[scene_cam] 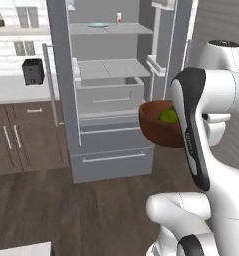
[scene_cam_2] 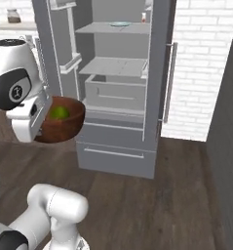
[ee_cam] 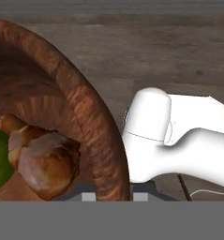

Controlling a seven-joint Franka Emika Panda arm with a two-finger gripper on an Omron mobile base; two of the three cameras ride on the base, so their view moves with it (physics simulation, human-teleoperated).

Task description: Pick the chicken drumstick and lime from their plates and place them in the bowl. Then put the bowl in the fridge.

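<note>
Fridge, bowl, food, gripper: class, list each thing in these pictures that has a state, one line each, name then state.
fridge: door open, shelves showing
fridge drawer: shut
bowl: held up in front of the fridge, off the floor
lime: in the bowl
drumstick: in the bowl, beside the lime
gripper: jaws shut on the bowl's rim

Bowl [ee_cam: 92, 126] grained reddish wood; fridge [scene_cam: 108, 160] matt grey; drumstick [ee_cam: 43, 159] glossy brown.

Even, soft, slightly blurry rendering
</note>
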